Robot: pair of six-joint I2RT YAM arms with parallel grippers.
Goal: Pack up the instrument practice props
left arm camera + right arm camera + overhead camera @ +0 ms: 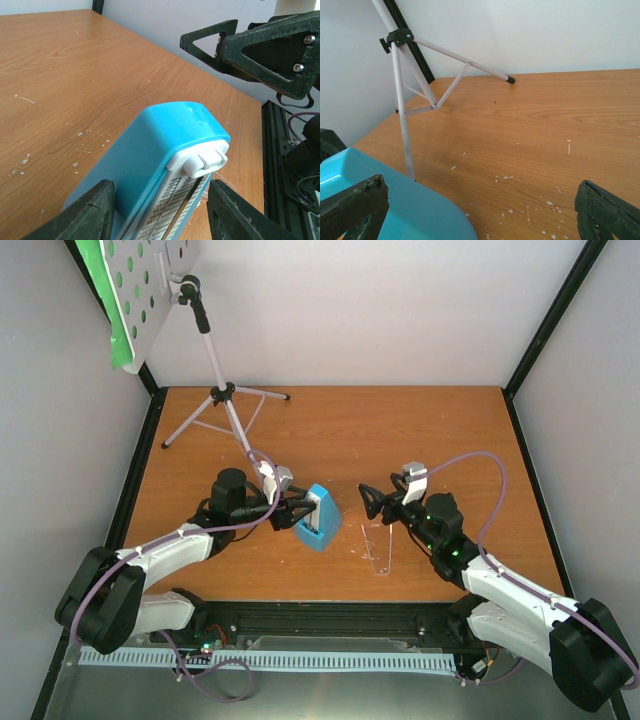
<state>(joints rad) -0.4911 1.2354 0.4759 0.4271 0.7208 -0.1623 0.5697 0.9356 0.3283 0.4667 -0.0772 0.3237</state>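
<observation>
The small blue metronome [318, 518] is held tilted above the table near the front centre. My left gripper [299, 511] is part closed, holding the metronome with a finger on each side. In the left wrist view the metronome [165, 145] sits between the fingers [90, 210]. My right gripper [369, 502] is wide open and empty, just right of the metronome [395, 212]. The silver music stand [226, 400] stands at the back left. Its grey perforated tray [150, 285] holds a green page [100, 280]. No red page shows.
A thin clear strip [377, 550] lies on the table in front of my right gripper. The stand's legs [402, 105] spread over the back left of the wooden table [420, 430]. White walls and black frame posts enclose the table.
</observation>
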